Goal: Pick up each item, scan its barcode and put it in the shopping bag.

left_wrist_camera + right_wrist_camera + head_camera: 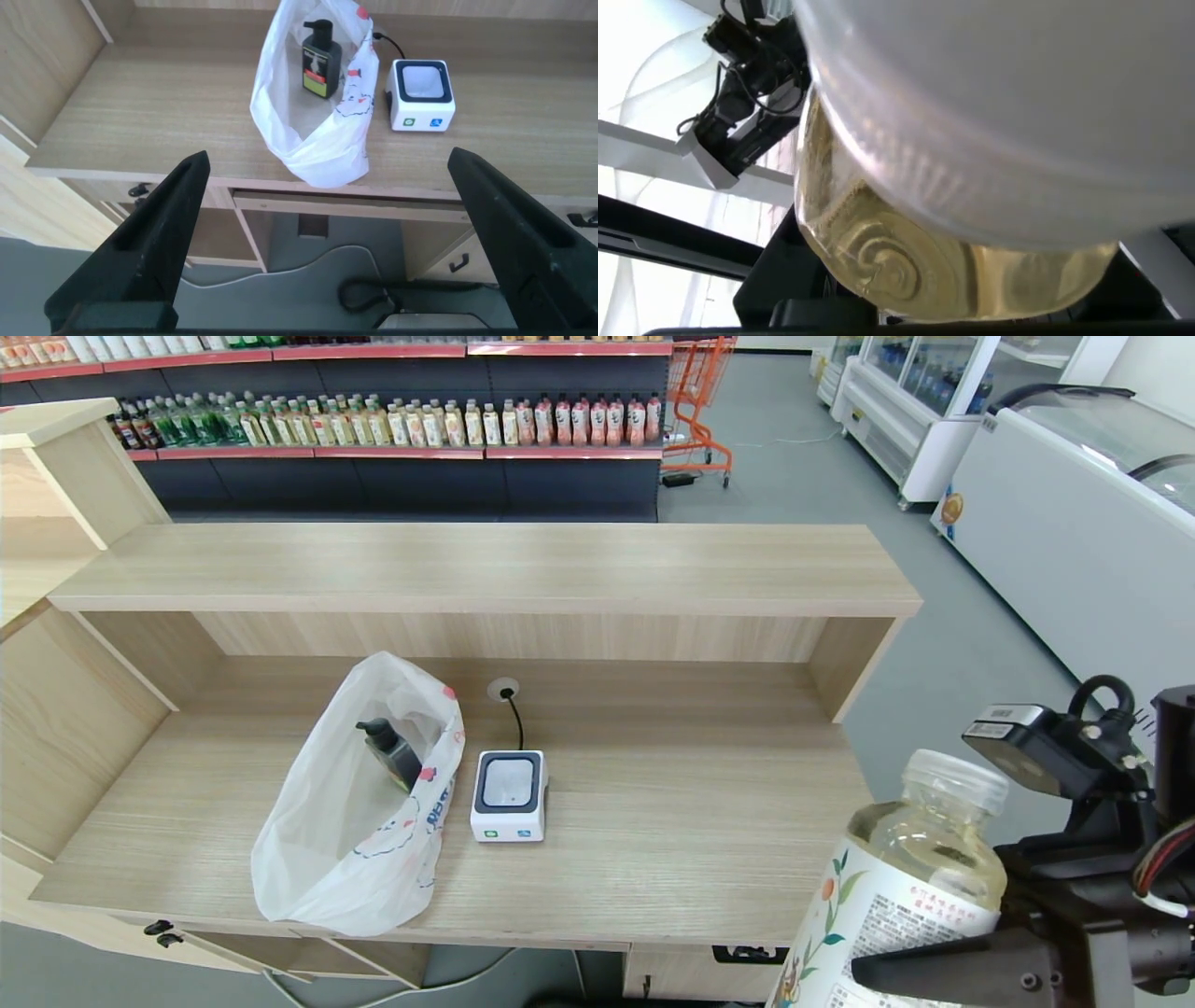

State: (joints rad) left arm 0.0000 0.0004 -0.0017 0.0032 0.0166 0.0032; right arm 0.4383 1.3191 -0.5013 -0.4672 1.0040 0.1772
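A clear bottle (901, 882) of pale yellow drink with a white cap and printed label is held off the counter's right front corner, my right gripper (920, 971) shut on its upper body. Close up, the bottle (971, 187) has its cap toward the right wrist camera. The white shopping bag (355, 812) stands open on the left of the counter with a black pump bottle (392, 751) inside. The white barcode scanner (509, 793) sits just right of the bag. My left gripper (332, 252) hangs open and empty before the counter's front edge, facing the bag (318, 121) and scanner (422, 93).
The wooden counter (653, 821) has a raised back shelf (485, 565) and side walls. The scanner's cable (515, 714) runs to a hole at the back. Store shelves with drinks (392, 425) and freezers (1074, 495) stand beyond. Drawers (355, 233) sit under the counter.
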